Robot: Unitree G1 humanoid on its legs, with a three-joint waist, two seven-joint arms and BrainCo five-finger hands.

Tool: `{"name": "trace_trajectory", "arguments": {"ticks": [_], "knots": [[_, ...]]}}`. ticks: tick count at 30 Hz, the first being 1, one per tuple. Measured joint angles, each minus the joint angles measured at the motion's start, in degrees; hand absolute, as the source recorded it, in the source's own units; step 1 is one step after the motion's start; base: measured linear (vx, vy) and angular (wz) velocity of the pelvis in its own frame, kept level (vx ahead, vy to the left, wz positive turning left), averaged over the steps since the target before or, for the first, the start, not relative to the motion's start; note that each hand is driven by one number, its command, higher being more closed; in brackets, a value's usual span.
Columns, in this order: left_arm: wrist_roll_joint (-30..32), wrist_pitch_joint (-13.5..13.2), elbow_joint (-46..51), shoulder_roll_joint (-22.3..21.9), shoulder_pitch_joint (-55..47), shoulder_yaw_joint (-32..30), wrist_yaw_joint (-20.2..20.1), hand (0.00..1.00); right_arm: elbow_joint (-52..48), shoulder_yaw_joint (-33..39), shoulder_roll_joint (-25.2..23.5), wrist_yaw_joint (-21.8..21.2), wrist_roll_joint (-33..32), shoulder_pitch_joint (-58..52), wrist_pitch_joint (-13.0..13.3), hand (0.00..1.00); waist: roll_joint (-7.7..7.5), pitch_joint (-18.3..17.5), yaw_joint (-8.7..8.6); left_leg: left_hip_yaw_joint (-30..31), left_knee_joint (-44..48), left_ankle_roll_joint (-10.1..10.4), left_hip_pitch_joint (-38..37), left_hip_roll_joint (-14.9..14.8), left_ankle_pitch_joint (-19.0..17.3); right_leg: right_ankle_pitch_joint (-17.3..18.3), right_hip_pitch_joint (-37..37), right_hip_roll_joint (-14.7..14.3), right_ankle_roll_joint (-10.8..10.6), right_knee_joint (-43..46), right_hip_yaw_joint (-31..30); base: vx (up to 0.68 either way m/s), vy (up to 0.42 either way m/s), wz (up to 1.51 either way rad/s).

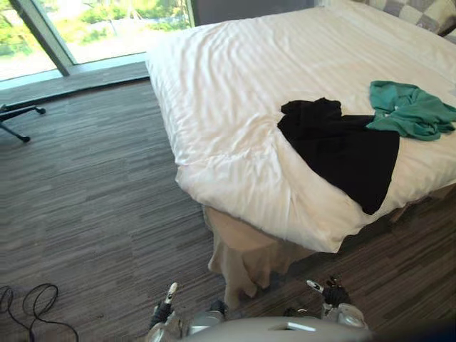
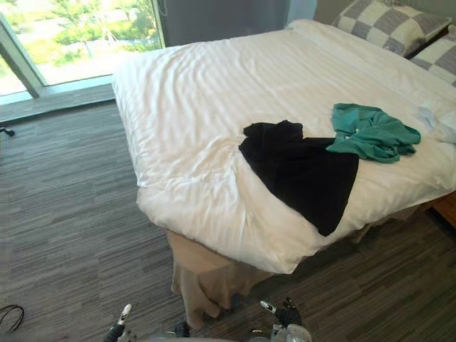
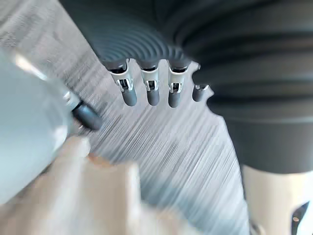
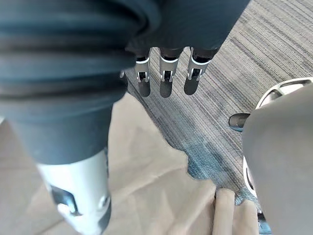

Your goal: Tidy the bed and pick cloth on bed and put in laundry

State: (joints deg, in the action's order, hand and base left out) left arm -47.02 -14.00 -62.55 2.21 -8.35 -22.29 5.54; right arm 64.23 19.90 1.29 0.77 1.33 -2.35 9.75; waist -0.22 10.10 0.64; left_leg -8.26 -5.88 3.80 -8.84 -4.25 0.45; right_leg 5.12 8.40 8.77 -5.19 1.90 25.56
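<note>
A black cloth [image 1: 342, 149] lies spread on the white bed [image 1: 235, 85] near its front right corner, one end hanging over the edge. A crumpled green cloth [image 1: 410, 110] touches its far right side. My left hand [image 1: 165, 313] and right hand [image 1: 331, 293] hang low in front of the bed corner, well short of both cloths. In the left wrist view the left hand's fingers [image 3: 146, 90] are straight over the floor, holding nothing. In the right wrist view the right hand's fingers [image 4: 166, 78] are also straight and empty.
A beige bed skirt [image 1: 242, 256] hangs down at the bed corner just ahead of my hands. Checked pillows [image 2: 385, 25] sit at the head of the bed. A large window [image 1: 71, 28] runs along the far left, with a black office chair's legs [image 1: 18, 117] on the striped carpet.
</note>
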Motion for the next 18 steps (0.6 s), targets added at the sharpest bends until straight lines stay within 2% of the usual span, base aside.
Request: {"name": "trace_trajectory", "arguments": {"ticks": [4,6,9,10,14,16,18], "knots": [[-3.6,-3.0,1.8,1.4,0.0,-10.8,2.8,0.0,0.9,0.3,1.8,-0.7,0.1,-1.0,-0.1,0.0,0.28,-0.3,0.03,0.7,0.0,-0.1,1.4,0.3,-0.3,-0.1,0.1,0.1,-0.1,-0.9,0.4,-0.09,0.024,0.18],[-3.7,-3.6,4.5,2.5,0.3,-16.1,3.7,0.0,1.0,0.5,2.6,-0.7,0.1,-2.3,-0.2,0.0,0.53,-0.5,0.12,0.7,0.0,-0.1,1.9,0.3,-0.3,-0.1,0.0,0.0,-0.1,-1.5,0.3,0.01,0.015,0.16],[-3.0,-4.4,8.5,6.7,0.7,-23.6,4.7,0.0,2.1,0.4,2.9,-0.8,0.1,-4.3,-0.2,0.0,0.95,-1.1,0.29,0.1,0.0,-0.1,2.0,0.3,-0.6,-0.1,0.0,-0.5,-0.1,-2.0,0.1,0.06,0.003,-0.05],[-1.6,-4.9,10.7,9.8,1.4,-25.8,5.3,0.0,2.1,0.4,3.0,-0.8,0.1,-5.5,-0.2,0.0,1.23,-1.5,0.3,-0.1,0.0,-0.1,1.9,0.3,-1.0,-0.1,0.0,-0.5,-0.1,-2.0,0.0,0.11,0.006,-0.05],[8.8,-6.5,16.3,16.1,5.6,-25.2,7.2,0.0,2.2,0.4,3.5,-0.7,0.1,-7.9,0.3,0.0,1.84,-3.0,0.44,-0.3,0.3,0.0,1.9,0.3,-1.0,-0.7,0.2,-0.7,0.0,-2.0,-0.4,0.17,0.005,-0.01],[16.0,-6.6,19.4,19.0,9.4,-22.1,8.7,0.0,1.8,0.4,3.4,-0.6,0.1,-7.6,1.3,0.0,2.27,-3.5,0.49,-0.6,0.4,0.0,1.8,0.5,-1.0,-0.7,0.1,-0.7,0.0,-2.0,-0.9,0.18,0.021,-0.03],[20.7,-6.6,22.2,20.3,12.4,-18.4,9.3,0.0,1.3,0.5,3.4,-0.6,0.1,-7.6,1.7,0.0,2.48,-3.4,0.46,-0.8,0.4,0.0,1.8,0.6,-1.0,-0.7,0.1,-0.6,0.1,-2.0,-1.2,0.14,0.02,-0.01]]}}
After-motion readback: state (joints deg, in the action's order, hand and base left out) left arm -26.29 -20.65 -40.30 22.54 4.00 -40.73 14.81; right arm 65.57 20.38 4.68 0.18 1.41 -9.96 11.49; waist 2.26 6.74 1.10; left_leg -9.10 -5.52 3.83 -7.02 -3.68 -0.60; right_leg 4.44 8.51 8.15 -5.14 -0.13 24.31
